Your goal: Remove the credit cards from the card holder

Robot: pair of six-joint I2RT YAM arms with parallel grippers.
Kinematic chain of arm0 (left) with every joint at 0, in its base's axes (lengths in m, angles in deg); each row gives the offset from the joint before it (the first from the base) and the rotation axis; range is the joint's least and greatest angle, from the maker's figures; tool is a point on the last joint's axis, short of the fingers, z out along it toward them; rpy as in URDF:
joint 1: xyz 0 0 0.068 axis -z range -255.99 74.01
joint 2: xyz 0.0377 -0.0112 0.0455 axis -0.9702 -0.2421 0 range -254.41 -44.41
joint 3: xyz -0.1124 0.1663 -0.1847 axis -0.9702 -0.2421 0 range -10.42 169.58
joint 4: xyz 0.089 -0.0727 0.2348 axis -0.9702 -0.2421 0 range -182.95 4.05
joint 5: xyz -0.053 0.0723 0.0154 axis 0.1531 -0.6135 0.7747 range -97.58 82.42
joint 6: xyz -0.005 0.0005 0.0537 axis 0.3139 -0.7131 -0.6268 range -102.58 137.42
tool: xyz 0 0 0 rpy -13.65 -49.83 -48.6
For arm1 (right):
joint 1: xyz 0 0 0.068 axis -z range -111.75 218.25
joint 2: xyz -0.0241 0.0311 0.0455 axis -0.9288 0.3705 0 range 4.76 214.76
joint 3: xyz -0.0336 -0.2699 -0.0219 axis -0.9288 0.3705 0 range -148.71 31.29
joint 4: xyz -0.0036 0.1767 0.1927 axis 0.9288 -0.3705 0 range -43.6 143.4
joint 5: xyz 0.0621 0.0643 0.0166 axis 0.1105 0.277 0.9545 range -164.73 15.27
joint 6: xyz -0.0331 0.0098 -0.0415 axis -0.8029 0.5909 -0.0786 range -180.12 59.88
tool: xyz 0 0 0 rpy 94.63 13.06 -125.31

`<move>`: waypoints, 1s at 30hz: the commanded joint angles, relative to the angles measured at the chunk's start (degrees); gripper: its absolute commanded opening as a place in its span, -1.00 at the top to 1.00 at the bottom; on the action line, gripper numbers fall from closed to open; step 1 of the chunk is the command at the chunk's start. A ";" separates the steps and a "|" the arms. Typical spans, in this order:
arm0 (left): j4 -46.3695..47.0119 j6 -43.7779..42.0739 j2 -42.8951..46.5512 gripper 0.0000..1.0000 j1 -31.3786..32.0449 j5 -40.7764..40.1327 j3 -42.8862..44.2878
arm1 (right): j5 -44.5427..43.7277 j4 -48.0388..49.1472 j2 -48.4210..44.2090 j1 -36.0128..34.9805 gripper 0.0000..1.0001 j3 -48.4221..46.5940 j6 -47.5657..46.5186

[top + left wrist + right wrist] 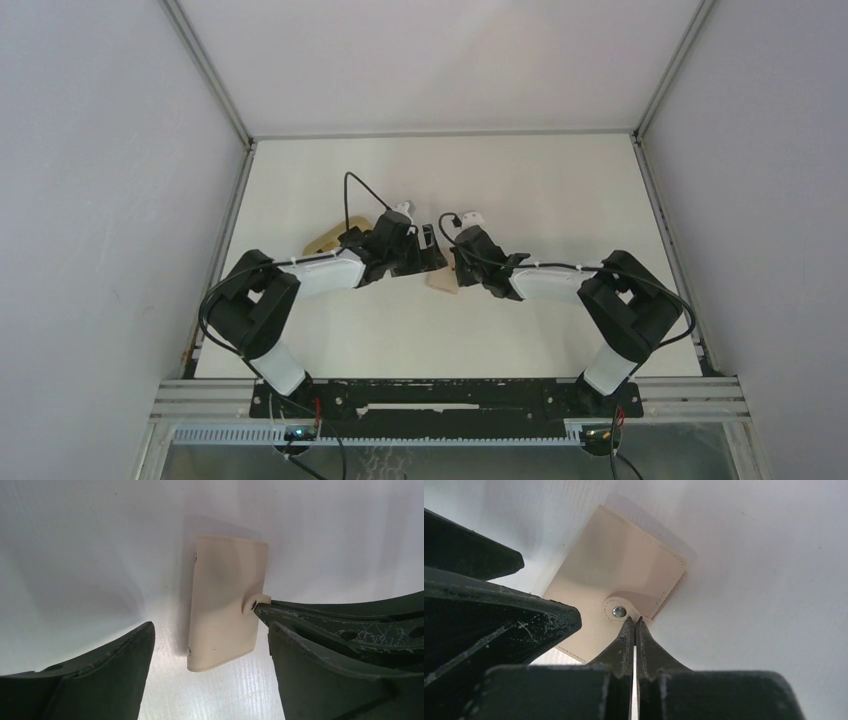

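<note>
**A:** Where did we find the card holder?

**B:** Flat on the table, about mid-width, between our two claws. It was folded shut with its snap fastened. No credit cards showed anywhere, so we judged them to be inside.

**A:** And our right gripper?

**B:** Its fingers were pressed together on the end of the closing tab. The tab sat on the holder's long edge, on the side toward the right arm.

**A:** The left gripper?

**B:** Spread wide, one finger on either side of the holder's nearest end, touching nothing that we could see. The holder's long axis ran straight away from that claw.

**A:** So what did the next move turn on?

**B:** The tab, we thought. A peel up and to the right would pop the snap while the left pinned the body.

**A:** The wooden tray?

**B:** Far-left, behind our left arm and mostly hidden. We could not tell its contents.
</note>
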 commanded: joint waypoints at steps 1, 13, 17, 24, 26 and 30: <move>1.86 0.98 0.12 -0.72 0.24 0.25 1.59 | 2.22 4.01 -3.29 0.80 1.00 1.64 -0.68; 9.97 6.20 0.17 -0.40 0.05 6.89 -1.57 | 9.97 10.62 -12.55 3.42 1.00 6.42 -1.96; 14.20 8.97 0.48 -0.22 -0.37 10.20 -3.31 | 13.92 11.95 -14.08 4.87 1.00 7.32 -1.86; 17.23 11.33 4.81 0.38 -1.75 10.62 -7.14 | 16.25 12.36 -17.85 6.71 1.00 8.98 -2.26; 17.25 11.27 6.39 0.39 -2.34 10.33 -7.96 | 17.27 12.82 -19.27 7.54 1.00 10.05 -2.27; 17.29 11.09 8.85 0.96 -3.48 10.18 -9.33 | 22.66 17.62 -22.16 12.42 1.00 14.34 1.60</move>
